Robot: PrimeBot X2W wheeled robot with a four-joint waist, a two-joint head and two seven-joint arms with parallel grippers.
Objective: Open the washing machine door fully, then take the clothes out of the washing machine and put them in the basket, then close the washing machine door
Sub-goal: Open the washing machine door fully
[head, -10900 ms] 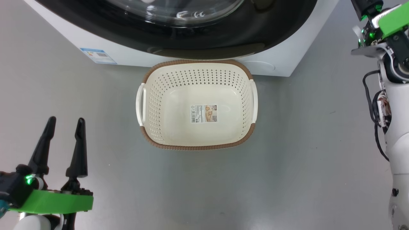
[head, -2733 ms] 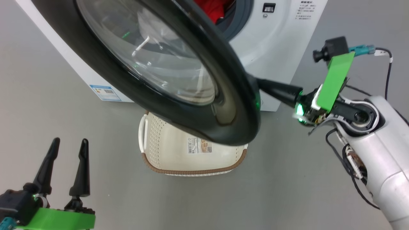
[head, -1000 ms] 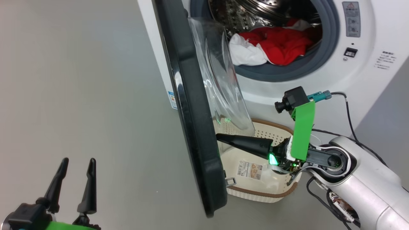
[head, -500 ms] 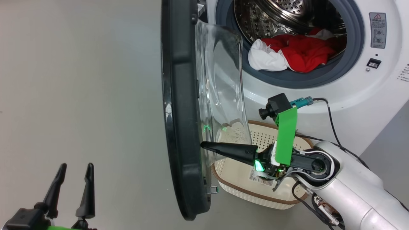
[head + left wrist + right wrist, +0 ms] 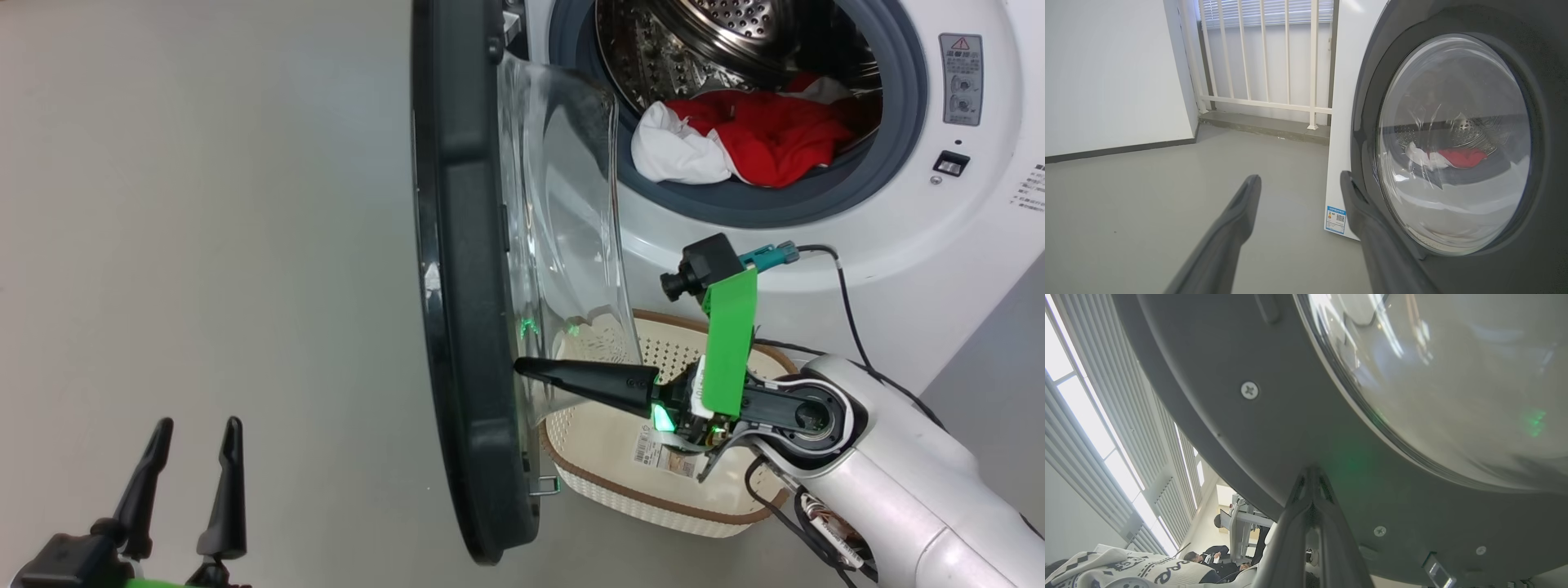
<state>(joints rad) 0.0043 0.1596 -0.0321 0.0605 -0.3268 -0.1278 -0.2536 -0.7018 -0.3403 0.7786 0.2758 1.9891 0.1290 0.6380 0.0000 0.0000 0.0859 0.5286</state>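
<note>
The washing machine door (image 5: 465, 286) stands swung out to the left, edge-on in the head view, its glass bowl (image 5: 571, 220) bulging toward the drum. My right gripper (image 5: 520, 366) is shut, and its tip presses on the door's grey inner rim (image 5: 1249, 437) just below the glass. Red and white clothes (image 5: 759, 139) lie in the steel drum of the white washing machine (image 5: 824, 253). The cream basket (image 5: 596, 441) sits on the floor under the opening, partly behind my right wrist. My left gripper (image 5: 189, 433) is open at the lower left, in front of the door's outer face (image 5: 1453, 143).
Grey floor stretches left of the door. The left wrist view has a white wall, a railing (image 5: 1274, 61) and the machine's blue label (image 5: 1336, 218). A metal latch (image 5: 545, 486) juts from the door's lower edge. People (image 5: 1208, 555) sit far behind the door.
Over the last seconds the door swung from shut to wide open with my shut right gripper pushing it leftward, and the camera moved too. In the last half second almost nothing moved.
</note>
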